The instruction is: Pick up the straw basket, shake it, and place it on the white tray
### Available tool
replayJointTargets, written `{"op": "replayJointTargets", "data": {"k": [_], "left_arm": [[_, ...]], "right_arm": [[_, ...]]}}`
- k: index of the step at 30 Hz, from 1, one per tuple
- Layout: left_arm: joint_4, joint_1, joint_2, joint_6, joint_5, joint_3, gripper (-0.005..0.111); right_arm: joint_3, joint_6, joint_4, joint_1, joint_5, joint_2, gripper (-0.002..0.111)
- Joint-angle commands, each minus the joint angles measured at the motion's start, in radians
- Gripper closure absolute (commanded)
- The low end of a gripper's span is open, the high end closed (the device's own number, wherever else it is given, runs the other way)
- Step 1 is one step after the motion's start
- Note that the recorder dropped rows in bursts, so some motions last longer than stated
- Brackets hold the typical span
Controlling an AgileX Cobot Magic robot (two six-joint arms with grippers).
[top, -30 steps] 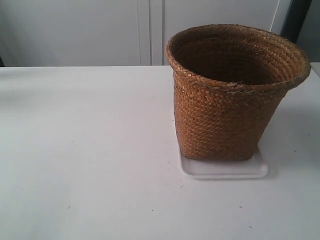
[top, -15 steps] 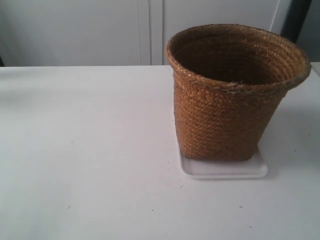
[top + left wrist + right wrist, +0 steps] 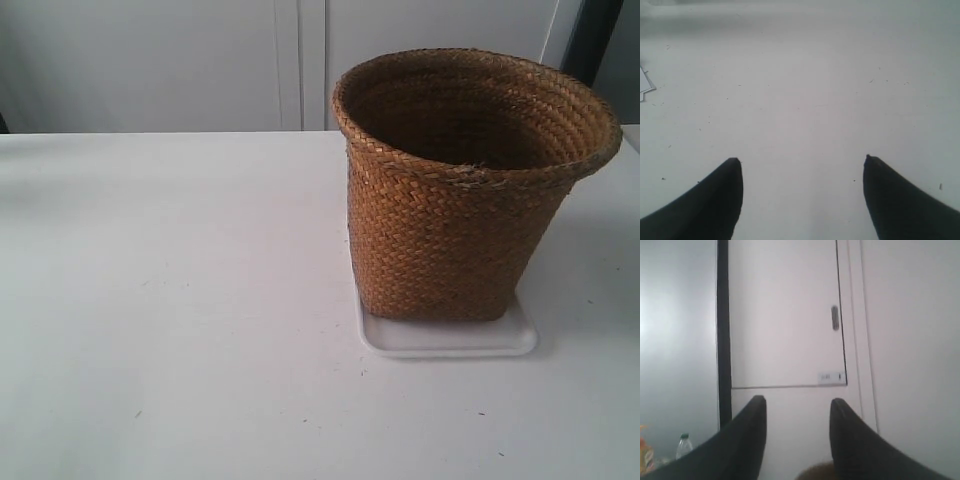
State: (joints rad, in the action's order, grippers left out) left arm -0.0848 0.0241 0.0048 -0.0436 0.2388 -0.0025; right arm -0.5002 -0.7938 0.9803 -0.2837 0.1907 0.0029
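Straw basket (image 3: 450, 220) upright on white tray (image 3: 450, 342); white table (image 3: 180, 300)

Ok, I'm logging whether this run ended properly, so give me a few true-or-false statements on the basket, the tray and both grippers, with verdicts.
1. The straw basket stands upright on the white tray. True.
2. The left gripper is shut on the basket's rim. False: it is open above the table and holds nothing.
3. The basket and tray sit at the exterior view's left edge. False: they are toward its right side.
4. The right gripper is open with nothing between its fingers. True.
5. The tray's near edge shows past the basket's base. True.
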Motion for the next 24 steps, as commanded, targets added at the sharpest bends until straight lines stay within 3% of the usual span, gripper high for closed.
{"op": "replayJointTargets", "data": {"k": [1, 3, 5, 11, 16, 24], "left_arm": [[-0.003, 0.002, -0.005, 0.006, 0.008, 0.003, 0.036], [-0.003, 0.002, -0.005, 0.006, 0.008, 0.003, 0.036], [-0.003, 0.002, -0.005, 0.006, 0.008, 0.003, 0.036], [-0.003, 0.002, -0.005, 0.006, 0.008, 0.003, 0.036], [-0.003, 0.002, -0.005, 0.006, 0.008, 0.003, 0.036], [-0.003, 0.002, -0.005, 0.006, 0.008, 0.003, 0.036]], "right_arm": [[0.001, 1.104, -0.904, 0.005, 0.186, -0.003, 0.069], [0.006, 1.156, -0.991, 0.005, 0.27, -0.003, 0.069], [0.029, 1.063, -0.948, 0.005, 0.276, -0.003, 0.069], [0.184, 0.78, -0.788, 0.005, 0.121, 0.002, 0.069], [0.369, 0.762, -0.791, 0.005, -0.091, 0.013, 0.069], [0.5, 0.724, -0.806, 0.005, -0.118, 0.01, 0.069]]}}
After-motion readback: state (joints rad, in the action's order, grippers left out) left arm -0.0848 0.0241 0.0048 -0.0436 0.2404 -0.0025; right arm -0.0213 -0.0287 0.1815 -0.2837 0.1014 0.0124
